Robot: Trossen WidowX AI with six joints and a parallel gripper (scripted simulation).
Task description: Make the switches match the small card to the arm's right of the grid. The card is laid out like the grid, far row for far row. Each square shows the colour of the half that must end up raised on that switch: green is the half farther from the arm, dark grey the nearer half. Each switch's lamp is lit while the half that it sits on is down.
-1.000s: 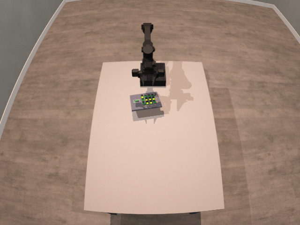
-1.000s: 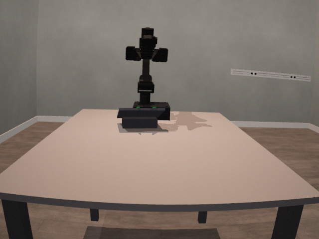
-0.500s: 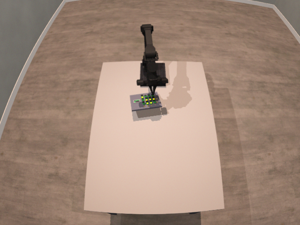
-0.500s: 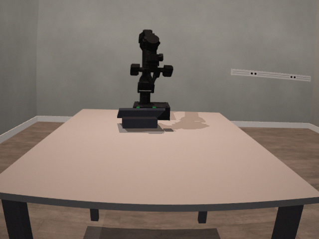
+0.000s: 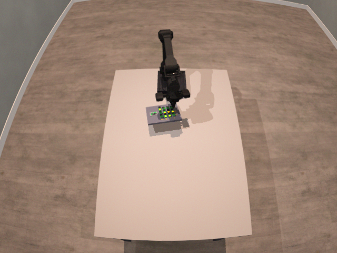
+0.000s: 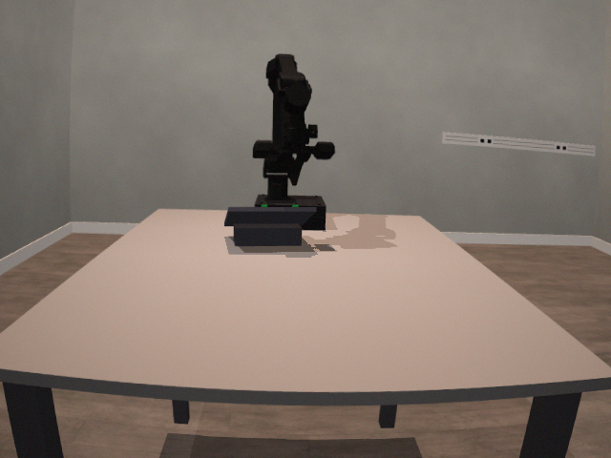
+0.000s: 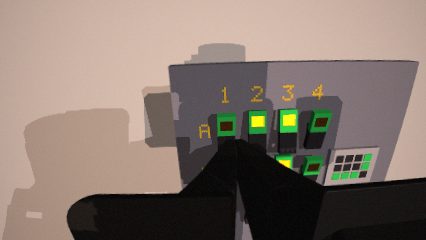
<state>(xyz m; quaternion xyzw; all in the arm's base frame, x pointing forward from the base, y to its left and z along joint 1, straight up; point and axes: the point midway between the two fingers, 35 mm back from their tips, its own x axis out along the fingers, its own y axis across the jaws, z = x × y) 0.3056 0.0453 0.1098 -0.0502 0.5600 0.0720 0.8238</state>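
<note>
A grey switch panel [image 5: 163, 115] stands on the table in front of the arm's base; it also shows in the wrist view [image 7: 295, 120]. It holds a grid of green and dark grey rocker switches. In the far row A, the lamp of switch 1 [image 7: 226, 125] is dark, those of switch 2 [image 7: 257, 121] and switch 3 [image 7: 289, 120] glow yellow, and that of switch 4 [image 7: 320, 120] is dark. My gripper [image 7: 234, 147] is shut and empty, its tips at the near half of switch A1. It hides most of the nearer rows. The small card [image 7: 351, 165] lies right of the grid.
The arm's base [image 5: 171, 81] stands just behind the panel. From the exterior view only the panel's dark back [image 6: 268, 224] shows. The arm's shadow [image 5: 201, 100] falls on the table beside the panel.
</note>
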